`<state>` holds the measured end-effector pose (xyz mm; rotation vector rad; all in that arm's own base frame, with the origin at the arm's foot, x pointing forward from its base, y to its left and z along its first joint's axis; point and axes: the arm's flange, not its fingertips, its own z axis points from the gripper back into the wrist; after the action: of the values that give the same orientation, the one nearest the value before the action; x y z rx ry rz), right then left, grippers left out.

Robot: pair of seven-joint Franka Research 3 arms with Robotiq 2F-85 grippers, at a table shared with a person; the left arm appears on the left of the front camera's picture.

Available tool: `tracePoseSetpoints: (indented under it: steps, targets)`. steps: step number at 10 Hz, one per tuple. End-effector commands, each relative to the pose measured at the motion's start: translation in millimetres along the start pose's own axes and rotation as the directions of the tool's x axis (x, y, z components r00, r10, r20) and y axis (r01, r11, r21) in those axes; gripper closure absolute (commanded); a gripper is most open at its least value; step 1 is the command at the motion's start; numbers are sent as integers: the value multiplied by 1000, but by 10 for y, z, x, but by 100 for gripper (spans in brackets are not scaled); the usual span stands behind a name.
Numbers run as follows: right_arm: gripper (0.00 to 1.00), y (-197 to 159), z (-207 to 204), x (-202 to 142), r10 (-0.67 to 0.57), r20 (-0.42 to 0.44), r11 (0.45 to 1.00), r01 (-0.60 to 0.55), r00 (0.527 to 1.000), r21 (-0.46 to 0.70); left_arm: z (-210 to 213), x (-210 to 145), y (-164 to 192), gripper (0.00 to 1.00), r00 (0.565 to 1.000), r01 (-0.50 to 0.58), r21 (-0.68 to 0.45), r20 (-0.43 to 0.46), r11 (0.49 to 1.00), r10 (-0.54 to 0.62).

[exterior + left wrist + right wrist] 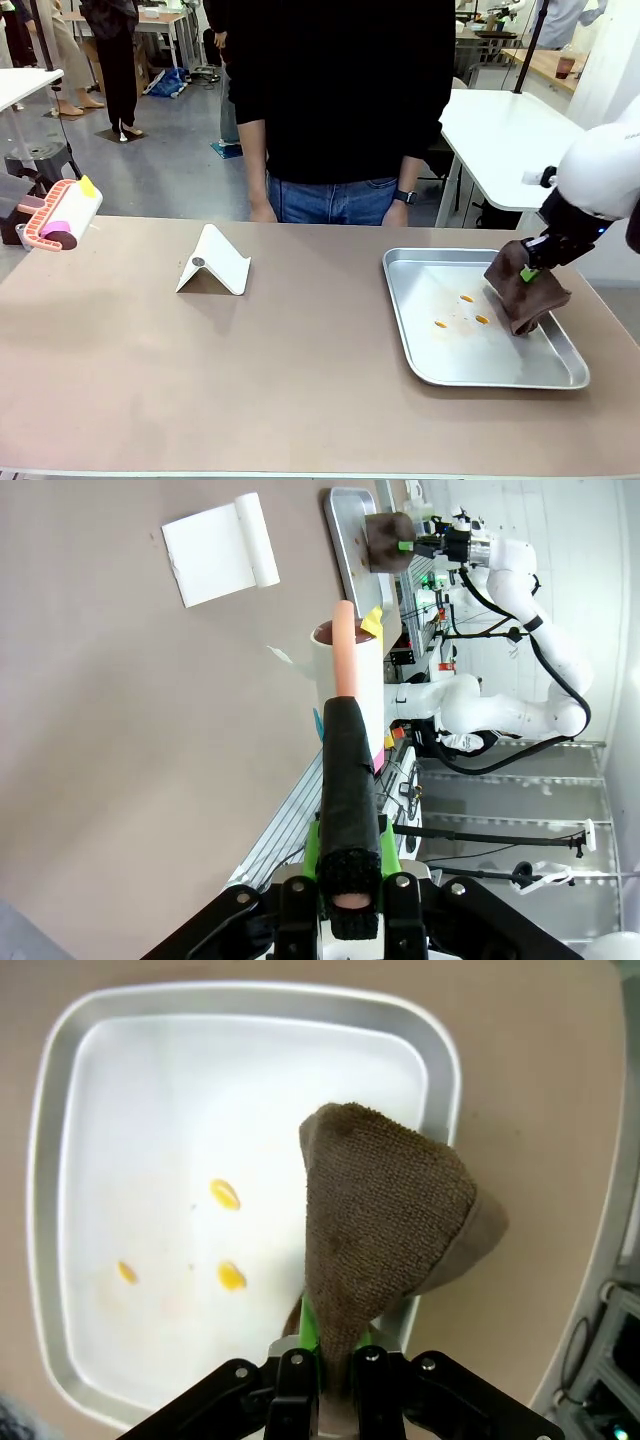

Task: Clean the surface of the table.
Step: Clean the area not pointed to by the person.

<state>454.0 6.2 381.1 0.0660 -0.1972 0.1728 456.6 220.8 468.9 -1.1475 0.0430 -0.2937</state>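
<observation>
The table (250, 380) fills the near part of the scene, and its taupe top is bare along the near edge. On its right side lies a silver tray (450, 355) with three small yellow bits (467, 298) on its floor, close together near the middle. Over the right part of the tray the right gripper (530, 270) is clamped on a folded brown cloth (525, 295). The cloth hangs down from the green pads, and its lower end reaches the tray floor just right of the yellow bits. In the right wrist view the cloth (375, 1210) rises from between the closed fingers.

Farther back, left of centre, a white folded stand (215, 262) sits on the table. At the far left edge, the left gripper (350, 865) is closed on the black padded handle of a lint roller (65, 215). I cannot tell whether its white roll touches the top. A person (340, 90) in a black top stands at the far side.
</observation>
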Motion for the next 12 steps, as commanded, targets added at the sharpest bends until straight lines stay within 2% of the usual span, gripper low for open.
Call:
tracePoseSetpoints:
  steps: [1, 4, 5, 7, 9, 12]
  targets:
    - [88, 140, -200, 29, -22, 12, 999, 23, 1000, -37, 16, -25, -47, 77, 1000, 7, -12, -4, 1000, -7]
    - [88, 295, -446, 34, -79, -12, 991, 80, 997, 106, 16, -25, -47, 77, 1000, 7, -12, -4, 1000, -7]
    - [88, 397, -672, 45, -105, -4, 977, 104, 994, 188, 16, -25, -47, 77, 1000, 7, -12, -4, 1000, -7]
    - [88, 409, -695, 57, -106, -6, 974, 105, 994, 200, 16, -25, -47, 77, 1000, 7, -12, -4, 1000, -7]
    - [88, 456, -750, 109, -111, -23, 945, 113, 994, 306, 16, -25, -47, 77, 1000, 7, -12, -4, 1000, -7]
    - [88, 570, -858, 162, -99, -47, 913, 109, 994, 393, 16, -25, -47, 77, 1000, 7, -12, -4, 1000, -7]
